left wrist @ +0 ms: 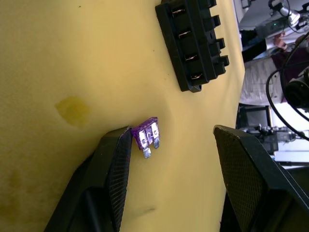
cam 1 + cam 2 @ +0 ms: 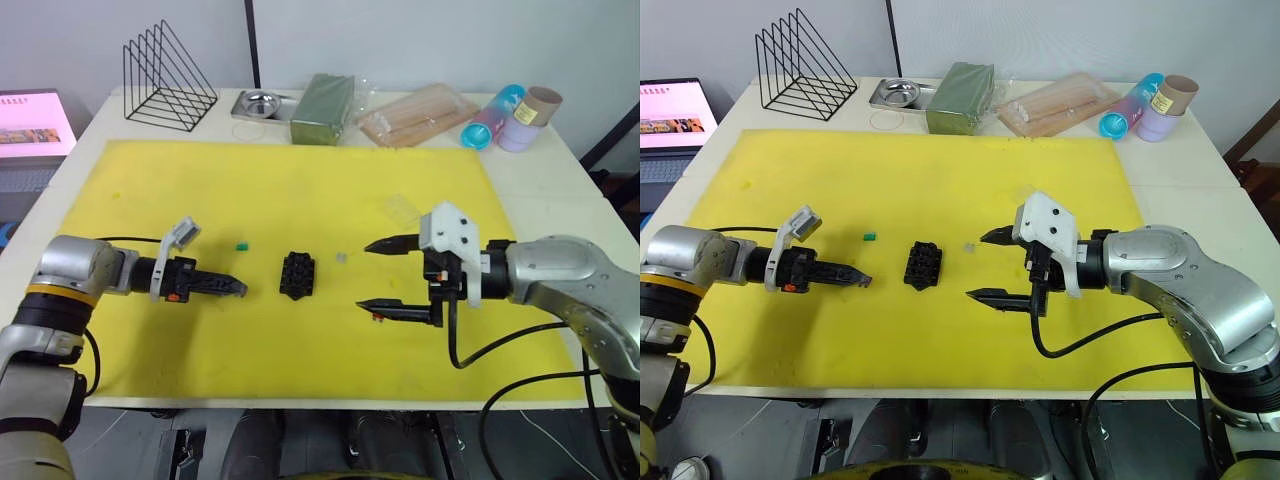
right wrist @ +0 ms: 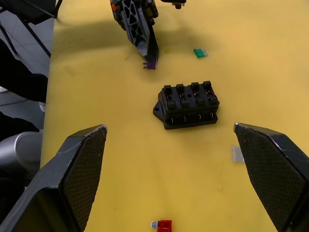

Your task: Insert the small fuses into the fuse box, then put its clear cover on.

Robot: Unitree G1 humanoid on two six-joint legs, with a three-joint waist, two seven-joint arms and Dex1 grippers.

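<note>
**Four fuses loose on the mat, box slots empty**

Four fuses lie scattered around the fuse box (image 3: 188,105), which sits near the middle of the yellow mat (image 2: 300,190) with bare mat on every side of it. Its slots face up with nothing in them.

The green fuse (image 2: 241,244) lies on the robot's left of the box, a little farther from the robot, apart from everything. The purple fuse (image 1: 147,136) rests on the mat touching the inner face of one finger of the left gripper (image 2: 236,287); the other finger stands well clear of it, so the jaws are spread and not clamped on it. That gripper points toward the box from the left with open mat between.

The pale fuse (image 3: 236,153) lies just right of the box. The red fuse (image 3: 164,224) lies nearer the robot, close under the lower finger of the right gripper (image 2: 376,275), whose fingers are spread wide and hold nothing. It faces the box from the right with free mat between.

The clear cover (image 2: 402,207) lies flat on the mat behind the right gripper, well inside the far edge.

Beyond the mat's far edge the table (image 2: 560,170) carries a wire rack (image 2: 168,80), a metal dish (image 2: 262,104), a green block (image 2: 323,108), a bag of sticks (image 2: 418,113) and some cups (image 2: 512,116).
</note>
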